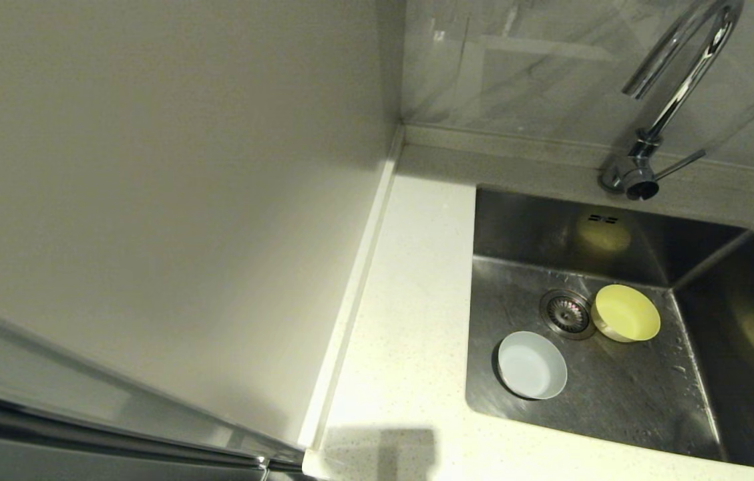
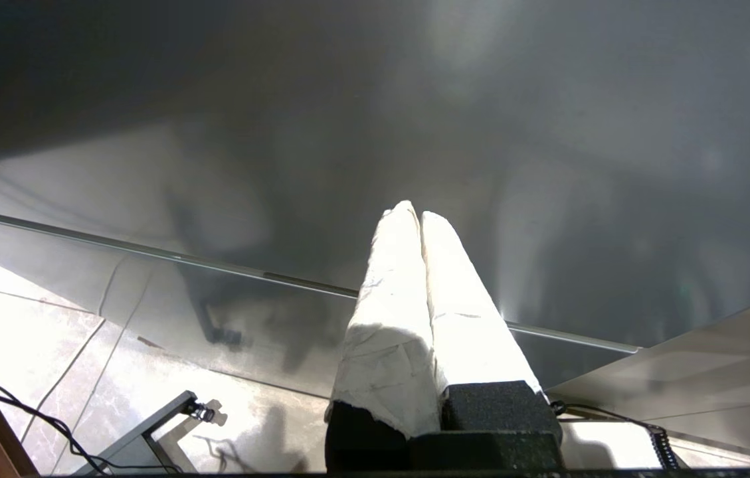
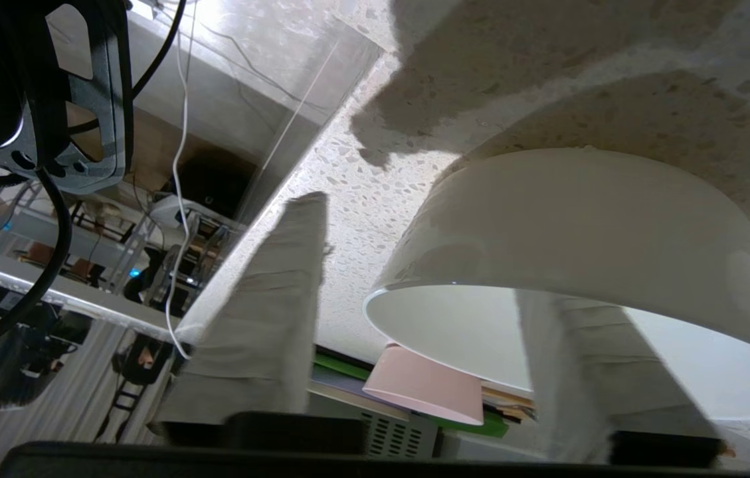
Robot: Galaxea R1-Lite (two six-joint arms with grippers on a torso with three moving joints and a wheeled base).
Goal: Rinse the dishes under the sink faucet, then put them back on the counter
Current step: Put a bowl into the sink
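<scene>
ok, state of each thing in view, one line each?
yellow bowl: in the sink, upright, beside the drain.
blue-grey bowl: in the sink, upright.
white bowl: on the counter, between open right gripper fingers.
faucet: no water running.
sink: wet floor.
left gripper: shut, empty, away from the sink.

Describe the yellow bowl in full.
The yellow bowl is small, round and plastic-looking, pale yellow inside with a duller outer wall. It lies in the sink, tilted so its opening faces up and toward the camera, empty. Its rim is at the drain strainer, seemingly touching it. The blue-grey bowl sits apart. Neither gripper touches it.
</scene>
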